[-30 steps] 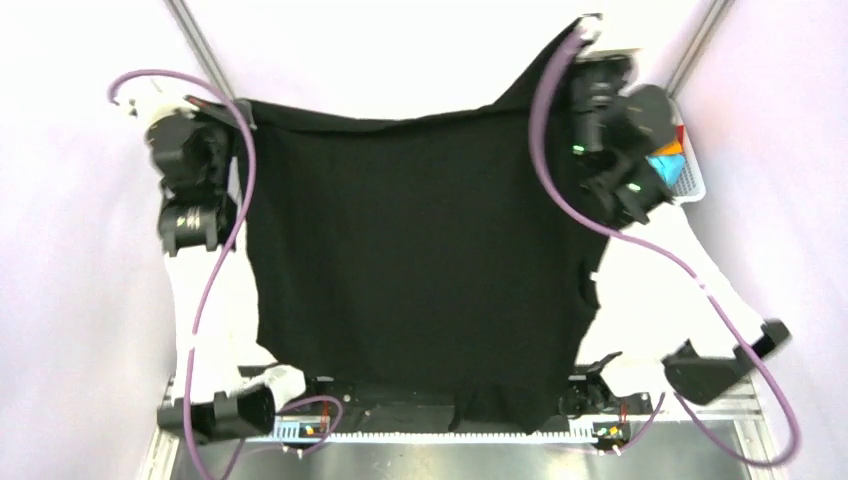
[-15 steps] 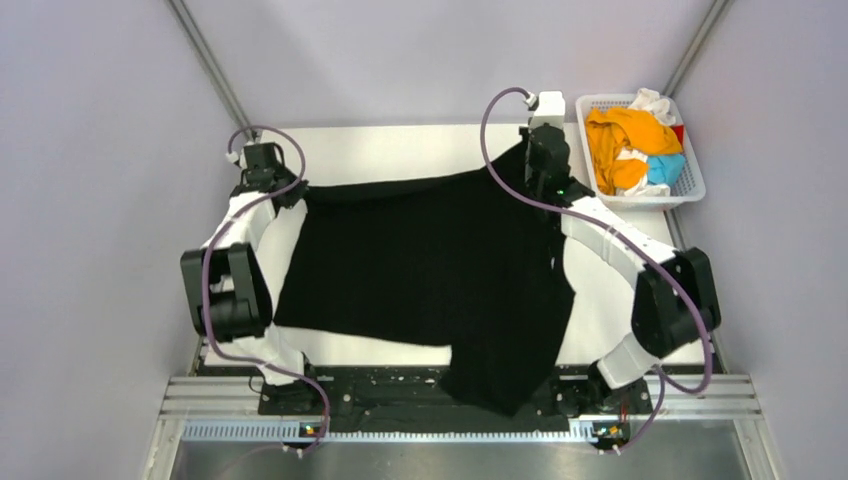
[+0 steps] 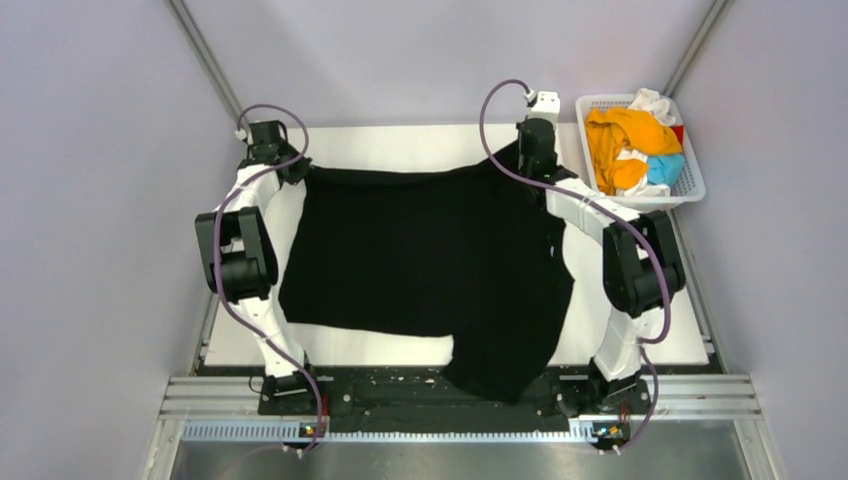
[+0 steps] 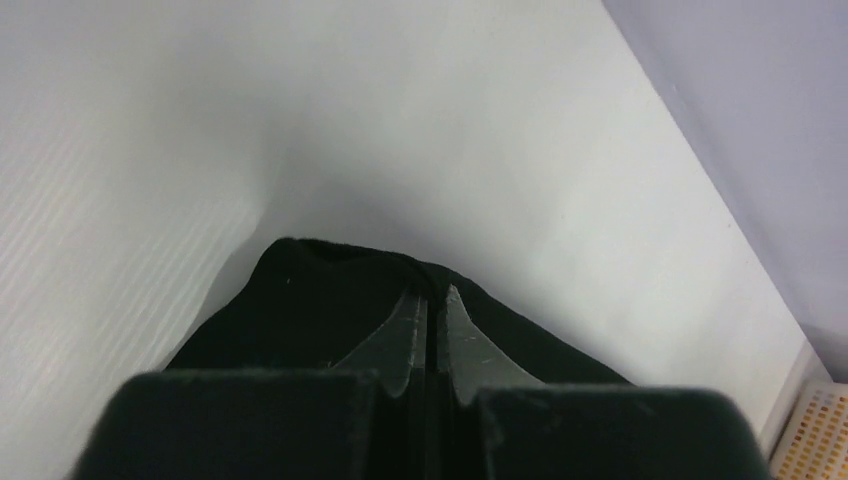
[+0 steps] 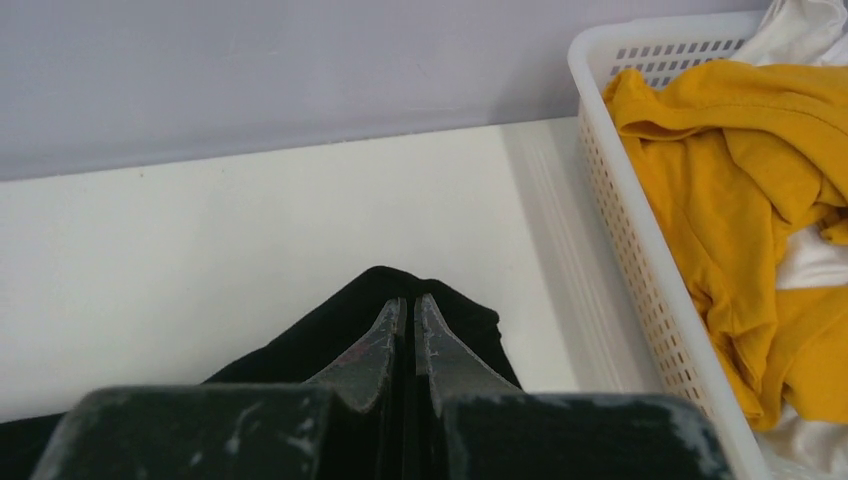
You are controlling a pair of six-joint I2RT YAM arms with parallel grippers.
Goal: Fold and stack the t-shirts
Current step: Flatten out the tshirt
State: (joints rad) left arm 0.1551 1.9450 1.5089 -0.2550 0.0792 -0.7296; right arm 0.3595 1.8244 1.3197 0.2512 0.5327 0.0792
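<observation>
Soft black t-shirt, broad flat sheet on smooth white table

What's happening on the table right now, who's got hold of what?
Both arms are handling the black t-shirt. The left tool is shut on its far left corner and the right tool on its far right corner. The shirt lies spread over the table, not yet folded. Its near right part trails past the table's near edge. The white basket at the far right holds more shirts, with an orange shirt on top.
</observation>
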